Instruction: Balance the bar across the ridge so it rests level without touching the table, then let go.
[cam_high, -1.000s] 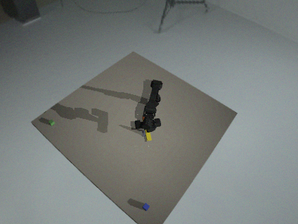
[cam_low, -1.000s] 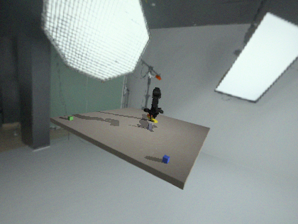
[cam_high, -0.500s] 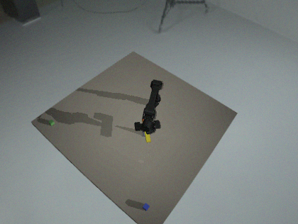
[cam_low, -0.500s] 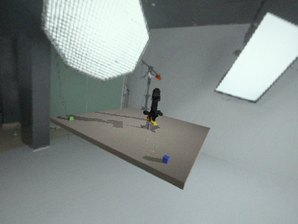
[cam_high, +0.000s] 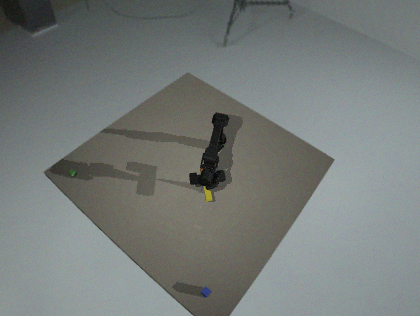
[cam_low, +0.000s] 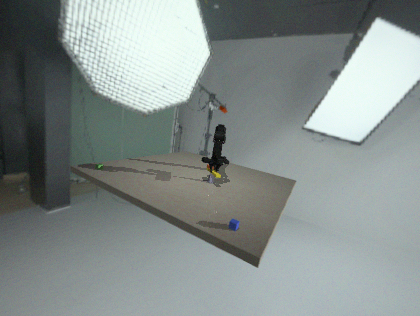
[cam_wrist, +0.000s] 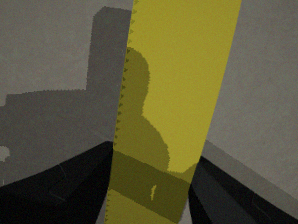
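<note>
The gripper (cam_high: 208, 183) (cam_low: 215, 166) (cam_wrist: 152, 159) clasps the yellow bar (cam_high: 208, 194) (cam_low: 216, 174) (cam_wrist: 185, 65) by its sides, probably so it stays steady over the greyish ridge (cam_low: 211, 178). Release should wait until it balances.

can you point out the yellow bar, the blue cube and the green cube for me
yellow bar (cam_high: 208, 195) (cam_low: 216, 175) (cam_wrist: 185, 75): top, exterior and wrist views, its upper face
blue cube (cam_high: 206, 292) (cam_low: 234, 225): top and exterior views, its middle
green cube (cam_high: 73, 173) (cam_low: 100, 166): top and exterior views, its middle
</note>
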